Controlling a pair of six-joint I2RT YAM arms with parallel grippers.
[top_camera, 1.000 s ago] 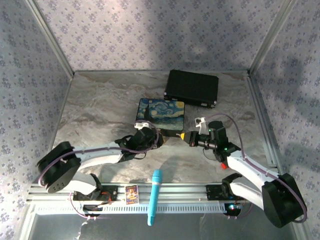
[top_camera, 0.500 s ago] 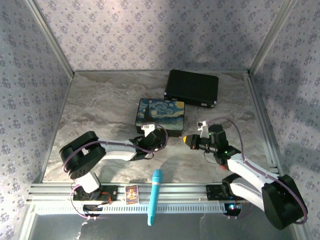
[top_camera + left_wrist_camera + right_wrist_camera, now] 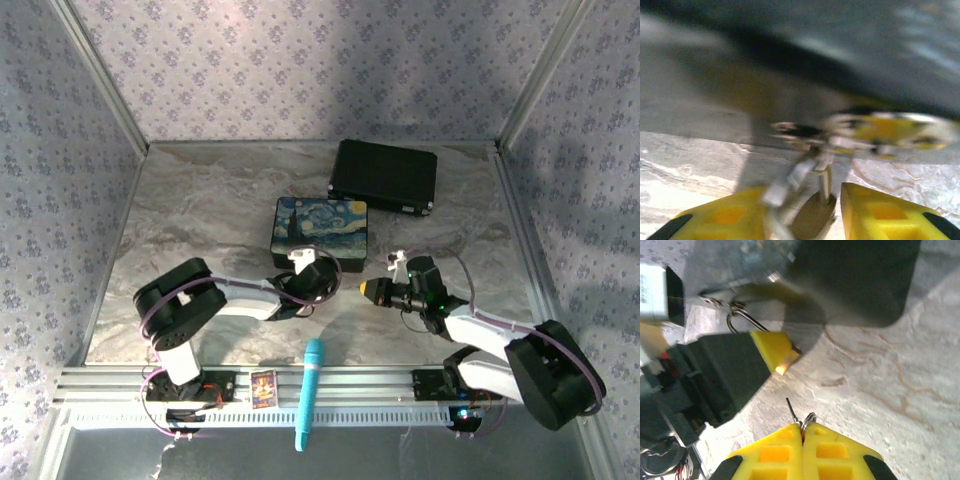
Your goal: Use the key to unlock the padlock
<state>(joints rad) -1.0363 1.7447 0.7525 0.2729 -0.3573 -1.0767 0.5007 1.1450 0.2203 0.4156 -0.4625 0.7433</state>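
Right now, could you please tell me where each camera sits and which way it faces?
Top external: above and behind the arm bases, looking down at the table and the painted box; both arms show.
Left wrist: low over the table, facing the box's dark side; its own yellow fingers, blurred.
Right wrist: looks along its shut fingers, key ring pinched, toward the left gripper.
Shared: top and right wrist both show the left gripper at the box.
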